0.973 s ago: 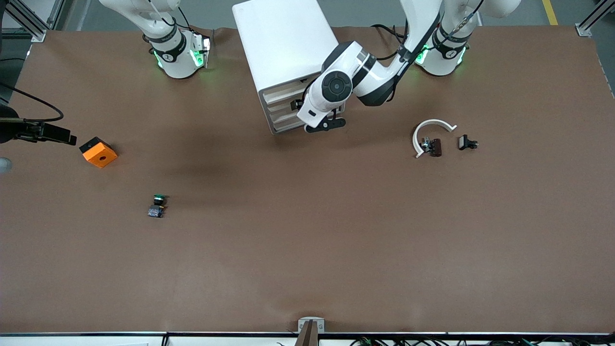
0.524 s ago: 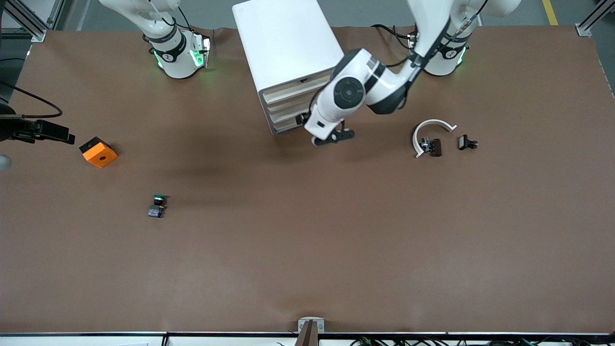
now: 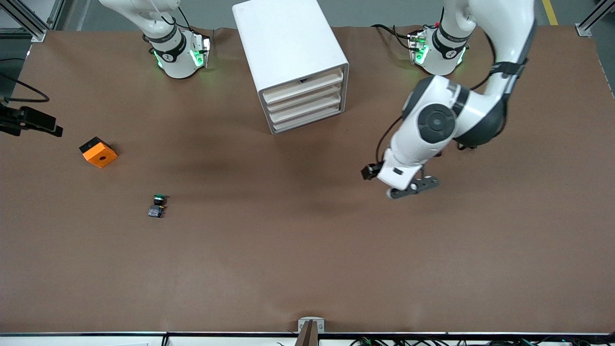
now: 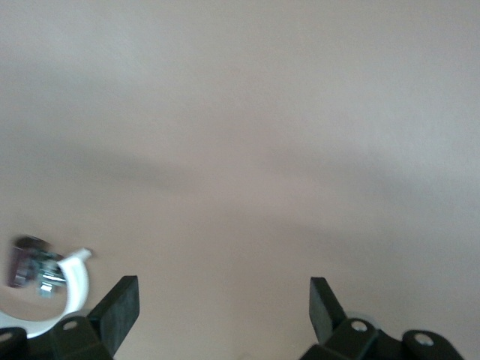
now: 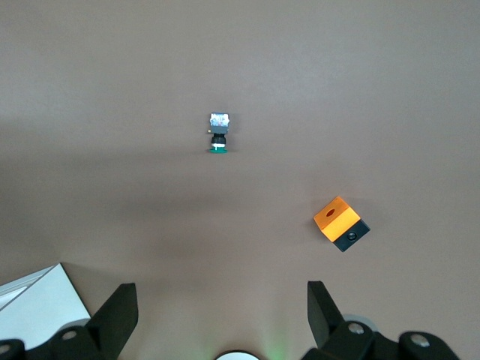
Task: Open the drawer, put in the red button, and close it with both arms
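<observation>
**Both jaws apart and empty; drawers shut; red button on desk under left arm**

Right arm (image 3: 163, 29): only the base and the first links show in the front view; the upper links leave the frame. Right gripper (image 5: 221, 294) is held high over the right arm's end of the desk (image 3: 307, 264), camera looking down. Jaws apart, nothing between them.

Under that wrist camera lie the orange box (image 3: 98, 152) and the green-capped button (image 3: 157, 205). The two are well apart, and the button is nearer the front camera than the box. It lies on its side.

Cabinet (image 3: 283, 38): white, rounded corners, standing between the two bases and skewed to the desk edge. Its drawers (image 3: 303, 98) are four alike, cream-white, wide and shallow. All four are pushed in, fronts level with each other.

Left arm (image 3: 435, 122): rises from its base, folds back at the elbow, and the wrist points down. Left gripper (image 3: 413, 188) hangs over bare desk toward the left arm's end. Jaws wide apart, holding nothing.

Red button (image 4: 26, 264): seen only in the left wrist view, blurred. It has a dark reddish cap and a small metallic body. It rests on the desk in the hollow of a white curved piece (image 4: 71, 289), just beside it. In the front view the left arm covers it
</observation>
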`<state>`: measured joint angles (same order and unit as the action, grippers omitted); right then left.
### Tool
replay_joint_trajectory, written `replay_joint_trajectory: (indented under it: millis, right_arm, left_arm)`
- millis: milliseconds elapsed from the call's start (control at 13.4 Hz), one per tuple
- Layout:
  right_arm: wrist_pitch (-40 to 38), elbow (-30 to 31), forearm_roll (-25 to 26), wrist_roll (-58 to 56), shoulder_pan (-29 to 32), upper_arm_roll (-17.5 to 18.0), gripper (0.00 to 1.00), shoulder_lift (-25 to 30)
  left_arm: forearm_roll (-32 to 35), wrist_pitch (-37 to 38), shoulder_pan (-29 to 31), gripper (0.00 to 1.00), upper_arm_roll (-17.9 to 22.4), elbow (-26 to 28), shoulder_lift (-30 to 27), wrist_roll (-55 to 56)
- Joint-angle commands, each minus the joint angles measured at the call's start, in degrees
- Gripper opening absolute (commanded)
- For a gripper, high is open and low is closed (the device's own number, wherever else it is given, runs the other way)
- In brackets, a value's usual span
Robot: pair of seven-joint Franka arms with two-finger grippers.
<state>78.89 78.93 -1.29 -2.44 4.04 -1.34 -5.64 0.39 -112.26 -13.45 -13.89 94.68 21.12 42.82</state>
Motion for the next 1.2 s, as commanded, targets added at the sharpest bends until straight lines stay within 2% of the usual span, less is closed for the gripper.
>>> replay_joint_trajectory:
  millis: [0,225,449,749,973,1123]
  right_arm:
    - [0.1,3.7,0.1,-0.1,0.7,0.4,1.00,5.0]
    - [2.8,11.3,0.1,-0.3,0.3,0.6,1.00,10.8]
    - [6.6,18.2,0.4,-0.8,0.3,0.6,1.00,15.7]
    - [6.6,18.6,0.8,-1.8,0.2,0.7,1.00,16.2]
    - [6.2,18.7,1.1,-2.7,0.6,0.7,1.00,16.5]
    - [6.0,18.7,1.0,-2.6,0.6,0.8,1.00,16.6]
  left_arm:
    - [1.7,6.5,7.1,1.00,-0.6,-5.6,-0.5,-7.5]
    - [3.0,11.4,13.0,1.00,-0.6,-8.5,-2.8,-11.4]
    - [3.3,17.1,14.8,1.00,-0.4,-11.9,-4.9,-11.5]
    - [8.6,19.1,15.1,1.00,-0.6,-12.2,-8.6,-17.9]
    - [8.1,21.6,16.3,1.00,-0.4,-12.2,-11.5,-21.4]
    - [7.6,24.5,15.3,1.00,1.9,-11.5,-14.3,-23.1]
